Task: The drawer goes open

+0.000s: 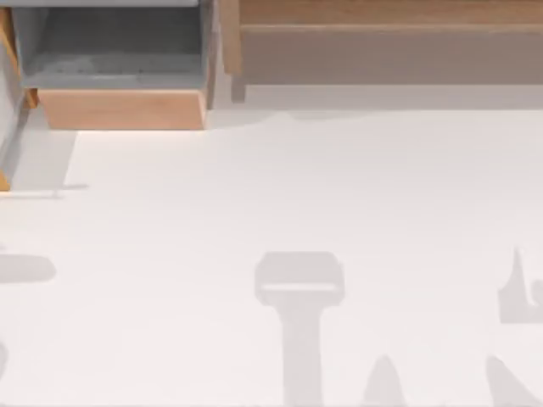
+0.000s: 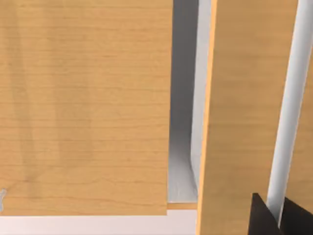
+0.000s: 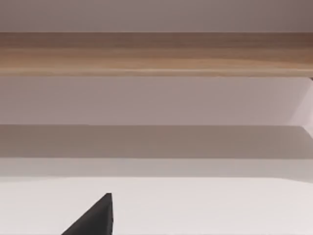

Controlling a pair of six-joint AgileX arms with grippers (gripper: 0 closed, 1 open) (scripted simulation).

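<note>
The drawer is seen as a narrow sliver at the far-left corner of the desk, cut off by the top view's left edge. Its long axis runs from the far edge toward the near edge, with the orange-brown front turned toward the near edge and a light grey side wall behind it. In the left wrist view a pale bar is seen lying along that front. The left gripper is closed around this bar, one dark fingertip against each side of it. Just beside the drawer, a wider grey-lined box with a paler tan front is pulled out. A long wooden shelf runs along the far edge. The right gripper is held above the desk facing that shelf; how its jaws stand cannot be told.
</note>
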